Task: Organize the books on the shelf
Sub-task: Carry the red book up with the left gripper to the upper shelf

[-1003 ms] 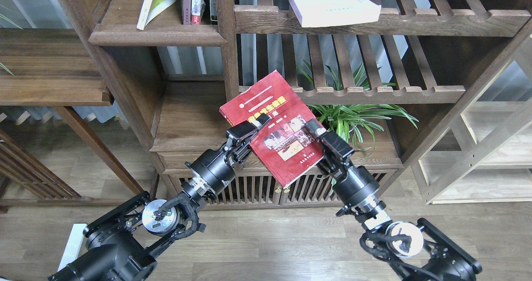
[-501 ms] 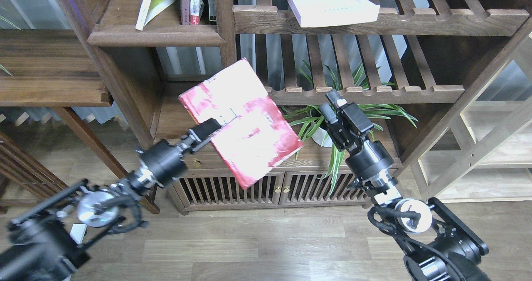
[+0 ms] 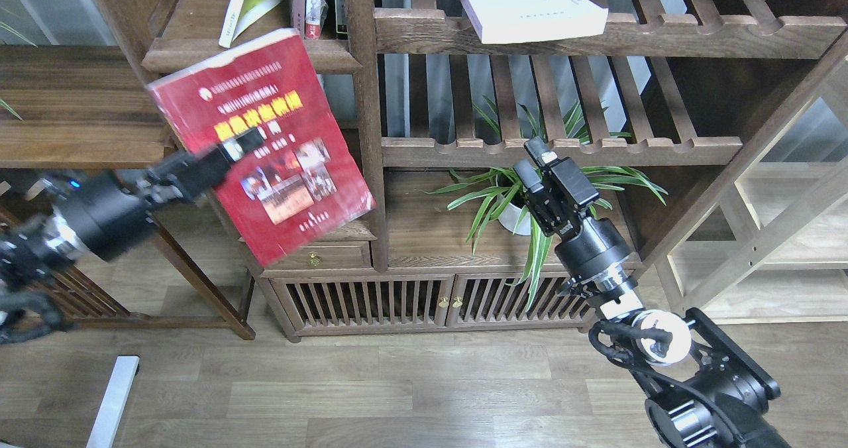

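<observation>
My left gripper point(image 3: 242, 148) is shut on the left edge of the red book point(image 3: 278, 130), a thick paperback with a yellow title band and photos. The book hangs tilted in the air, in front of the solid dark shelf point(image 3: 199, 54) at the upper left. On that shelf a yellow-green book point(image 3: 248, 0) leans over, beside a few upright books point(image 3: 317, 0). A pale book point(image 3: 530, 4) lies flat on the slatted rack at the top. My right gripper point(image 3: 534, 158) stands open and empty in front of the plant.
A potted spider plant point(image 3: 523, 193) sits on the low cabinet point(image 3: 430, 295) under the slatted racks point(image 3: 563, 150). A dark wooden table point(image 3: 73, 103) stands at the left, and a pale wood frame point(image 3: 782, 236) at the right. A thick post point(image 3: 361, 70) separates the shelf from the racks.
My left arm swung the red book up and to the left, from mid-view to in front of the upper-left shelf. The right gripper let go of the book earlier and has moved a little away.
</observation>
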{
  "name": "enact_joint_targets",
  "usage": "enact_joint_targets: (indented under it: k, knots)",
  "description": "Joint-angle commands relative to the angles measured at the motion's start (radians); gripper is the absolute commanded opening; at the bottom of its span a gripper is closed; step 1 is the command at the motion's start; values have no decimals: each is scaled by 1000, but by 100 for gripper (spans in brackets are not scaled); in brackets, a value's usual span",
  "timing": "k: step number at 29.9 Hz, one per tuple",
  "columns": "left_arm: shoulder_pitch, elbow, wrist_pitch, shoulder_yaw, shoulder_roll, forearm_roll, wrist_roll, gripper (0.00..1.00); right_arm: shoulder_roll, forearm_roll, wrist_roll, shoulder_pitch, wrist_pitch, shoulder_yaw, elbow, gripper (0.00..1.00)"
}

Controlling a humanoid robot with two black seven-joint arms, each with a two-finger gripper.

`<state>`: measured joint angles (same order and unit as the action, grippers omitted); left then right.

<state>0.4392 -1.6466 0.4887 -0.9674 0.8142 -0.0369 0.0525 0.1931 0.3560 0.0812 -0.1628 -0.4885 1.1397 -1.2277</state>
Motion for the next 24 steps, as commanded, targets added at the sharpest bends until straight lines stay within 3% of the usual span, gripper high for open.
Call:
enact_joint_targets:
  k: [1, 13, 24]
  knots:
    - [-5, -32, 0, -132, 31, 32, 3, 0, 0, 0, 0, 0, 0, -1, 0, 74]
    - [-16, -1, 0, -390, 43, 109, 13, 0, 2, -2, 0, -3, 0, 0, 7, 75]
    - [-14, 5, 0, -436, 7, 109, 1, 0, 17, -3, 0, -1, 0, -1, 8, 75]
